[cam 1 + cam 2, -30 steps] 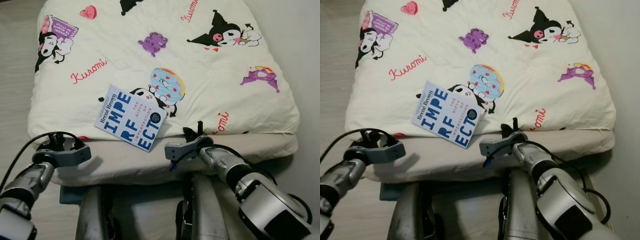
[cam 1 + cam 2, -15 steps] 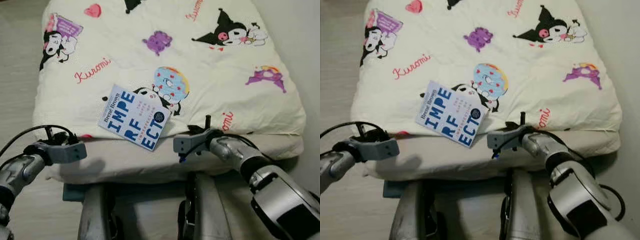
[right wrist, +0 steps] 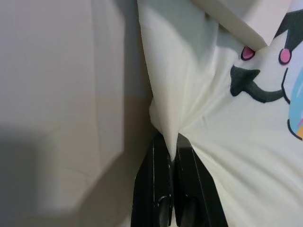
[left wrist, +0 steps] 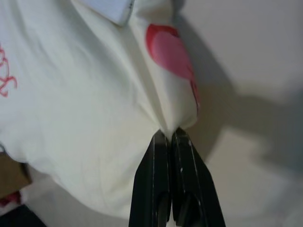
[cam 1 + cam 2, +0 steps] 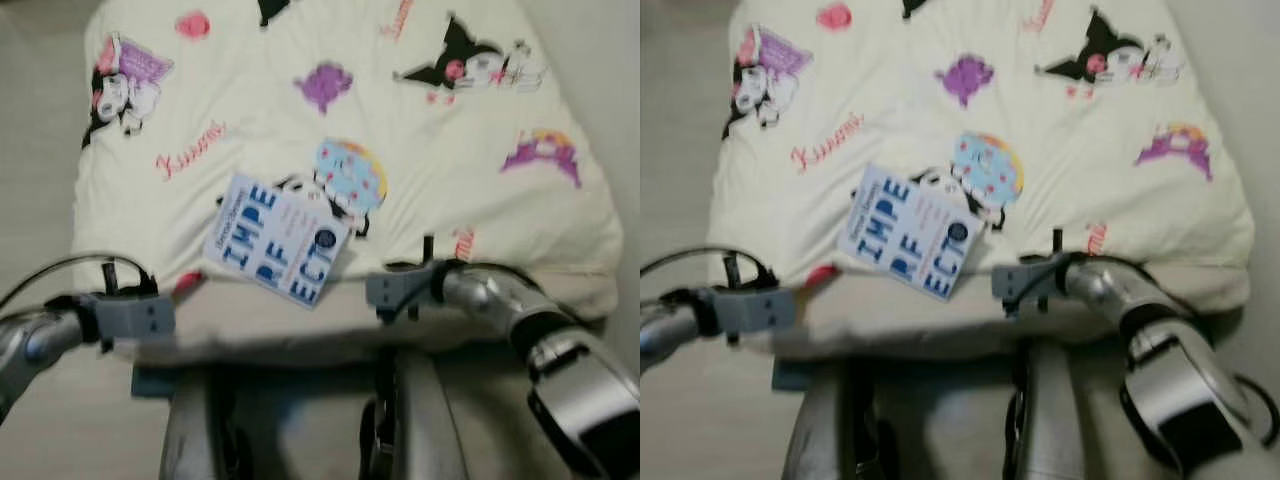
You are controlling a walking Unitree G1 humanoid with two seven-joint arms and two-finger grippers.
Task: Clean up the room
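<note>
Cream cartoon-print blanket [image 5: 420,150] spread over a bed [image 5: 300,325] on pale floor [image 5: 35,120], blue-lettered book [image 5: 277,237] lying near its front edge, left gripper [image 4: 170,137] and right gripper [image 3: 169,141] each with fingers pinched on that edge, now drawn slightly wider apart than a second ago

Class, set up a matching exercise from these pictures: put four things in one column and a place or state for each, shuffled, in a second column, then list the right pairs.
Things
1. book
2. left gripper
3. right gripper
4. mattress

Places or states
A. under the quilt
B. shut on the quilt edge near the black cartoon print
C. lying on the quilt near its front edge
D. shut on the quilt edge by a pink heart

Pairs: 1-C, 2-D, 3-B, 4-A
</note>
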